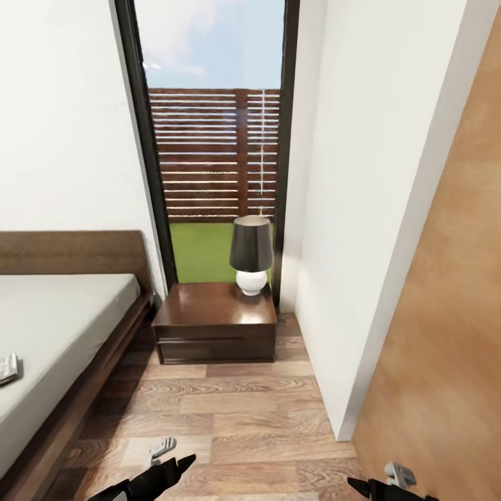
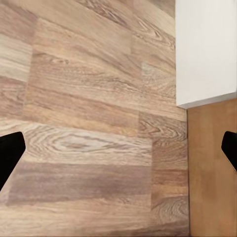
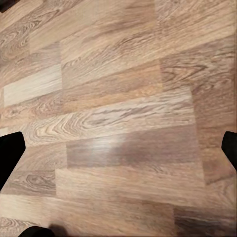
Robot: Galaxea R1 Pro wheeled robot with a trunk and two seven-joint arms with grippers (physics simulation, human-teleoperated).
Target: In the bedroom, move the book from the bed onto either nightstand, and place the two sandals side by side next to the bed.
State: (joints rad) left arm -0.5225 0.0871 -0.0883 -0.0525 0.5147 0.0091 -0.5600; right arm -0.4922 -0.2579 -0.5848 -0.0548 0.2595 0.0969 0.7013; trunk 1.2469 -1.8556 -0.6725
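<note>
The bedroom's wood-plank floor [image 1: 229,410] runs to a nightstand [image 1: 214,330] at 12 o'clock, a black-shaded lamp [image 1: 251,261] on its glossy top, before a tall window [image 1: 212,139]. The bed [image 1: 59,327] lies at 9 o'clock, the book [image 1: 8,367] on its mattress edge. Left gripper [image 2: 118,148] and right gripper [image 3: 118,148] hang released over bare planks.

We see brown wood-plank floor [image 2: 89,123], a white wall [image 2: 207,49] upper right, and our left end effector [image 2: 118,153] spread wide.
</note>
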